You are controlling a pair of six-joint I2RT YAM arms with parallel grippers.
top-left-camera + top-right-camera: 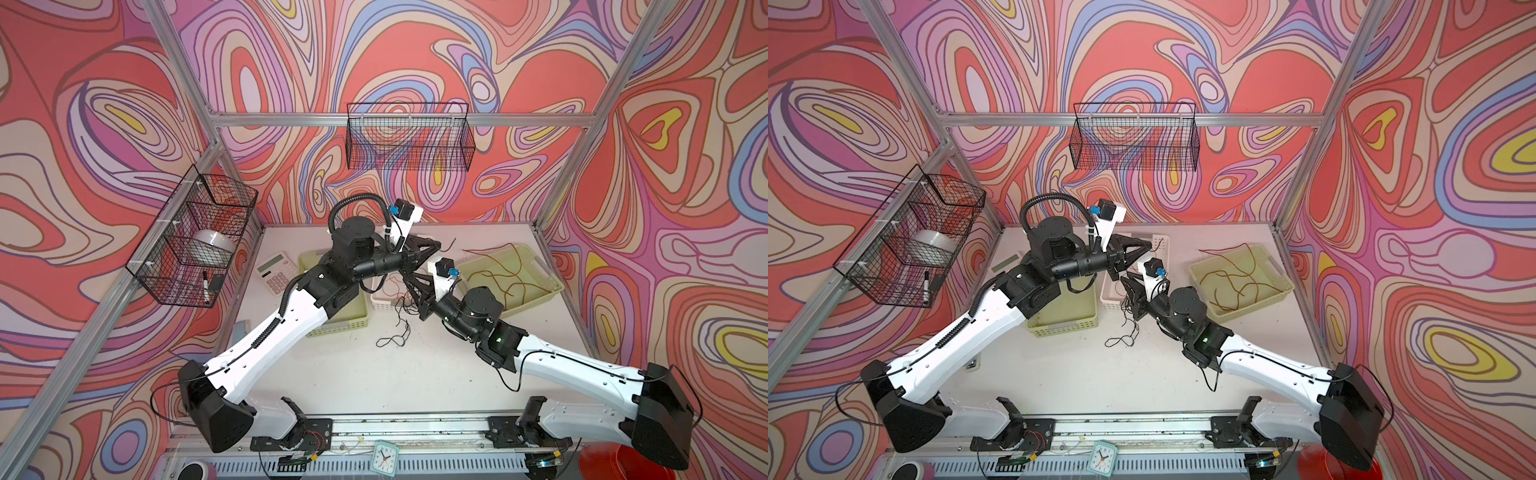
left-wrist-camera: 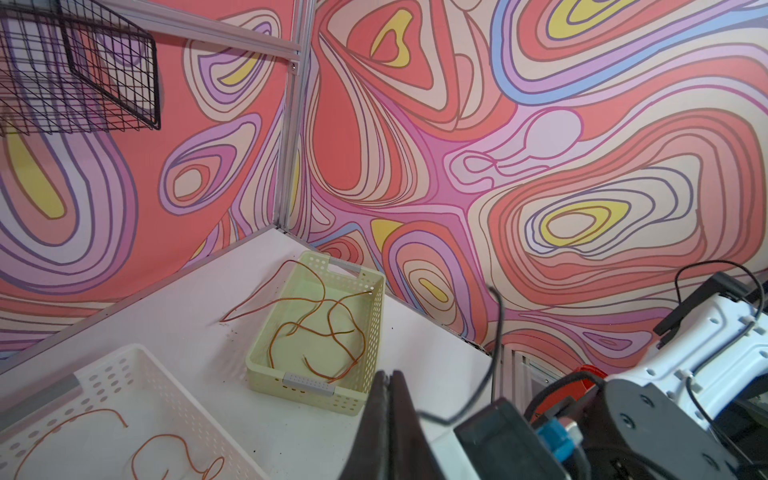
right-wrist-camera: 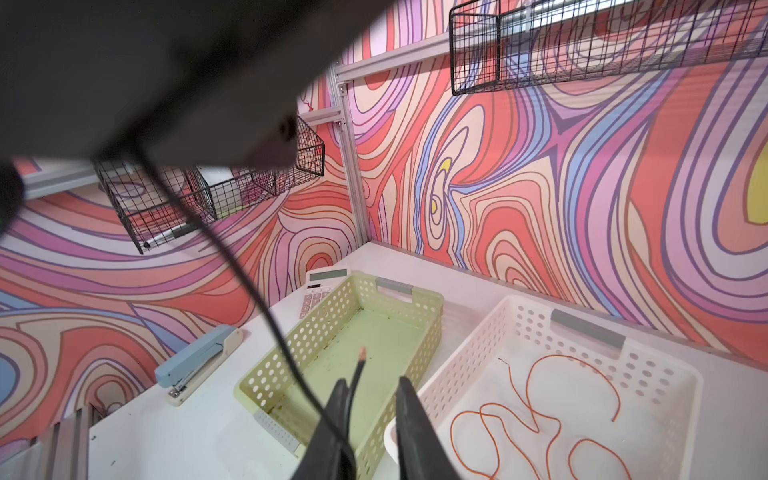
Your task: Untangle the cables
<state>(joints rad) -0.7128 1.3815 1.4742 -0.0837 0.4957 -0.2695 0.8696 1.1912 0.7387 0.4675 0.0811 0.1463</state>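
Thin black cables hang from my right gripper onto the table in a loose tangle, seen in both top views. In the right wrist view this gripper stands open, and a black cable end with a bare copper tip lies against one finger. My left gripper is shut with a thin black cable between its jaws. It hovers just behind the right one. Orange cables lie in the yellow tray. Another orange cable lies in the white basket.
A green basket sits under my left arm, with a calculator and a blue stapler beside it. Black wire baskets hang on the back wall and the left wall. A small clock stands at the front rail.
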